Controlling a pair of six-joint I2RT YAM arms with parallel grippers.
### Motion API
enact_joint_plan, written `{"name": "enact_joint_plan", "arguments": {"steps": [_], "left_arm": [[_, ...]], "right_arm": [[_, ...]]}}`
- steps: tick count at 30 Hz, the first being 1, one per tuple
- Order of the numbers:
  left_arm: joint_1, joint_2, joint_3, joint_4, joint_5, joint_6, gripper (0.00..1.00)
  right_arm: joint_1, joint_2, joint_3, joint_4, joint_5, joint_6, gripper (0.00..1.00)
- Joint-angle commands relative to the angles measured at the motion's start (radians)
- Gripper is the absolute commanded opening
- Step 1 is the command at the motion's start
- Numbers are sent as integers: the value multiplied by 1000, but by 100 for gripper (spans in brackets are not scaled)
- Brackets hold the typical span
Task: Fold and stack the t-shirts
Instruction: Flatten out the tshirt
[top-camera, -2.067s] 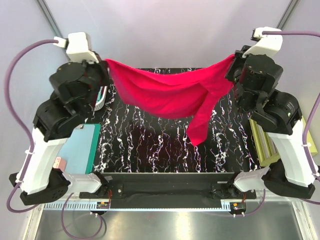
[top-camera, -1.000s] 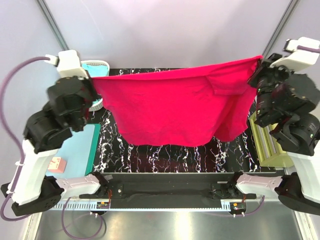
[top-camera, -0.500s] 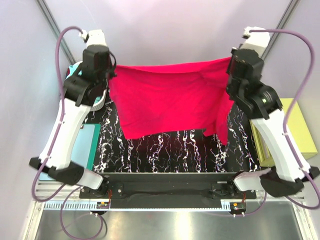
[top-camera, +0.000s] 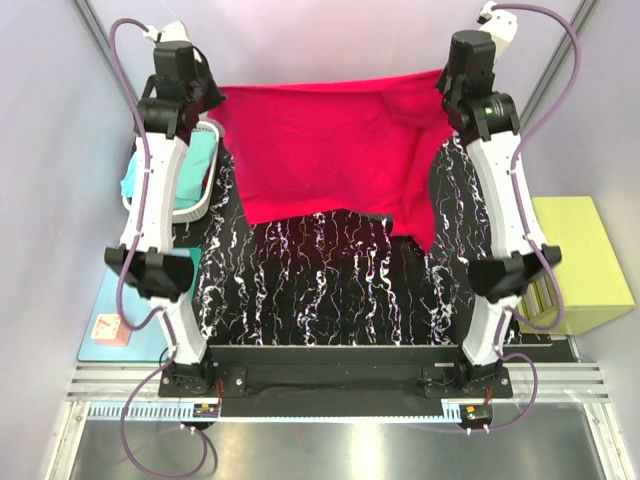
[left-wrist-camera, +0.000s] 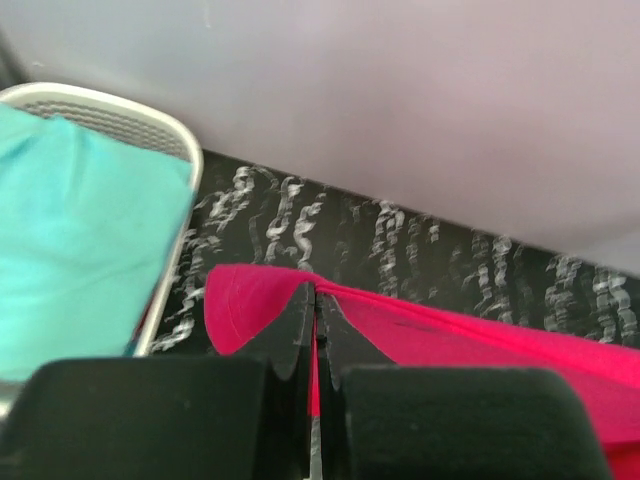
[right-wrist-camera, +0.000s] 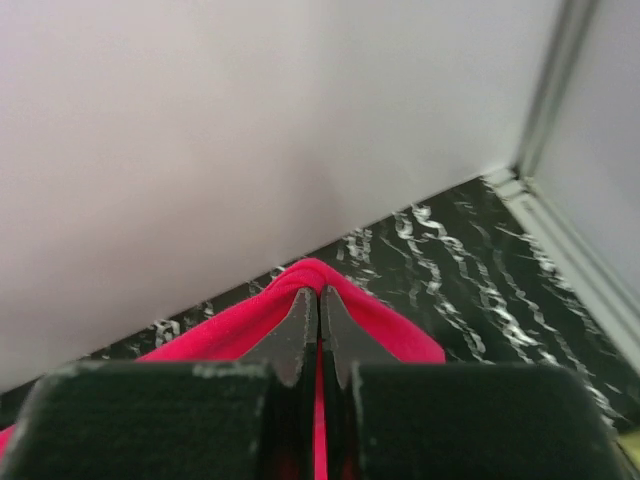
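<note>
The crimson-red t-shirt (top-camera: 325, 155) hangs stretched between both grippers near the table's far edge, its lower hem draped onto the black marbled tabletop (top-camera: 330, 280). My left gripper (top-camera: 212, 97) is shut on the shirt's left top corner (left-wrist-camera: 250, 310). At the other top corner (right-wrist-camera: 310, 275) my right gripper (top-camera: 445, 95) is shut on the cloth. Both arms reach far forward. The turquoise t-shirt (top-camera: 185, 170) lies bundled in a white basket (top-camera: 200, 205) at the far left, also seen in the left wrist view (left-wrist-camera: 75, 230).
A yellow-green block (top-camera: 575, 265) sits at the right of the table. A light-blue mat (top-camera: 125, 320) with a small pink card (top-camera: 108, 328) lies at the near left. The grey back wall (top-camera: 330, 40) stands just behind the shirt.
Both arms have stretched further toward the back wall, carrying the red shirt away from me and lower. Its hem now rests on the tabletop.
</note>
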Motion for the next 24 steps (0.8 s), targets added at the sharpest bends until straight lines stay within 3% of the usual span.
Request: {"name": "enact_joint_plan", "arguments": {"steps": [1,6,16,24], "left_arm": [[85,100,134,153,225,-123,0],[121,112,226,192,267,-149,0],[101,-34,291,234,285,-172,0],[98,78,99,228,383,-163,0]], "right_arm": [[-44,101,182,49,-161,84,0],[-39,150,274,75,-231,92,0],[51,54,327,90,-157,15,0],[12,89,153,26,-123,69,0]]}}
